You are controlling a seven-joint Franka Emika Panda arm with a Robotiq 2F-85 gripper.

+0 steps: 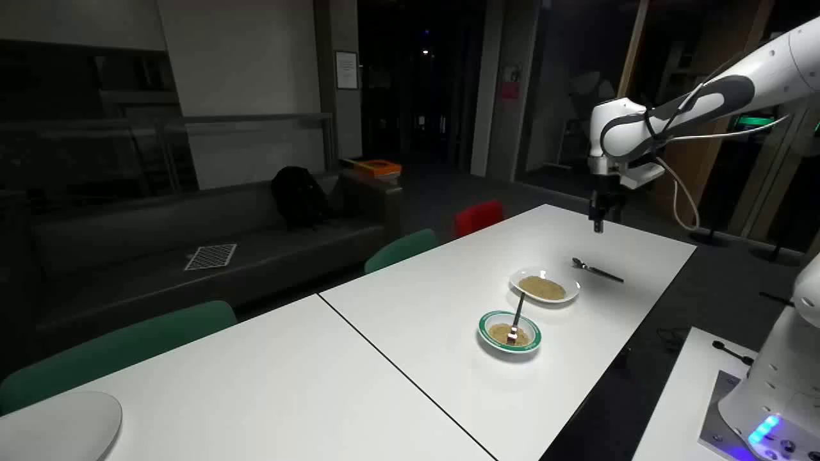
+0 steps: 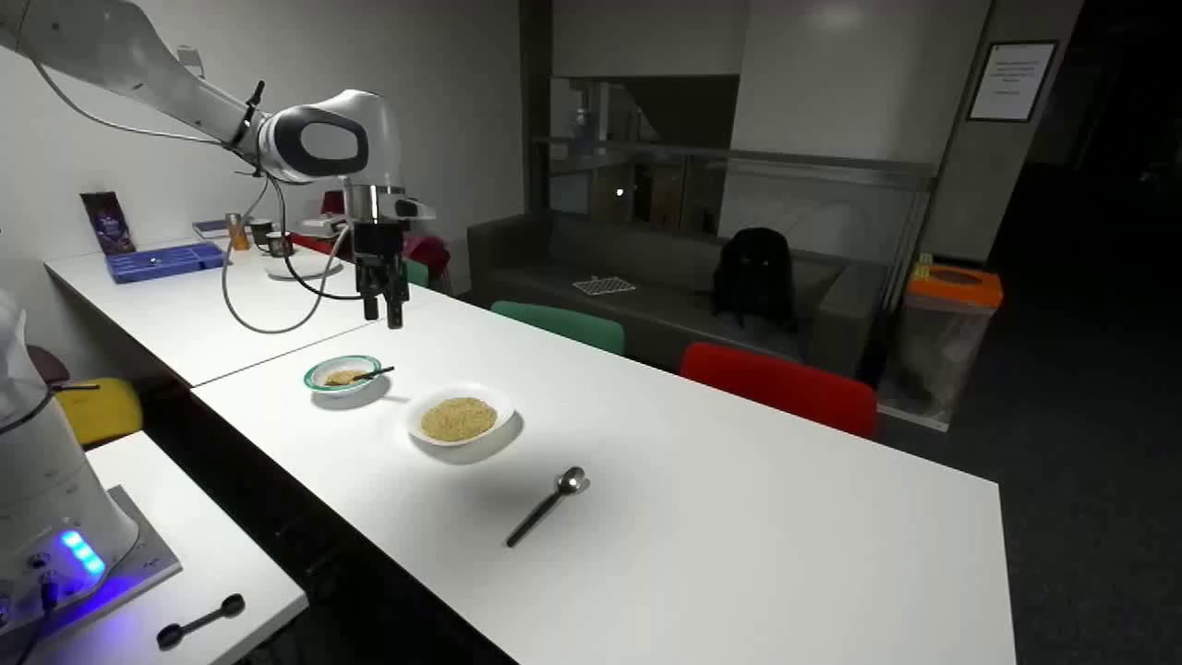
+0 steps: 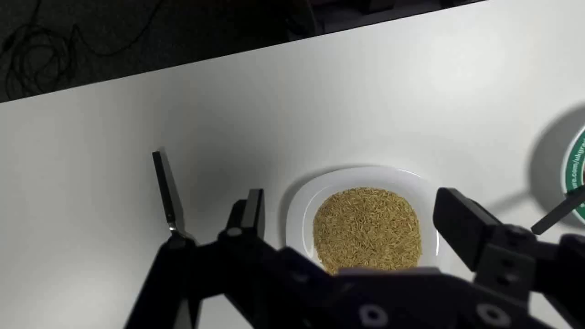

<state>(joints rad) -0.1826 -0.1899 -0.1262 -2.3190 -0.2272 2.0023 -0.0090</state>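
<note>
Pincer (image 3: 349, 208) hangs above the bench (image 2: 757, 554), jaws wide apart. In the wrist view, the plate (image 3: 296, 224) of grain (image 3: 368, 228) shows between them. Plate rests between the spoon (image 2: 536, 517) and the green-rimmed bowl (image 1: 484, 328); a utensil (image 1: 519, 310) leans in the bowl.

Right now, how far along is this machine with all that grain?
Already done, by the look of it: grain lies in both the white dish and the green-rimmed bowl, which also holds a dark-handled utensil. In hand: nothing; the jaws stand open and empty above the table. Possibly left: picking up the spoon, which lies unheld on the table beside the white dish.
</note>
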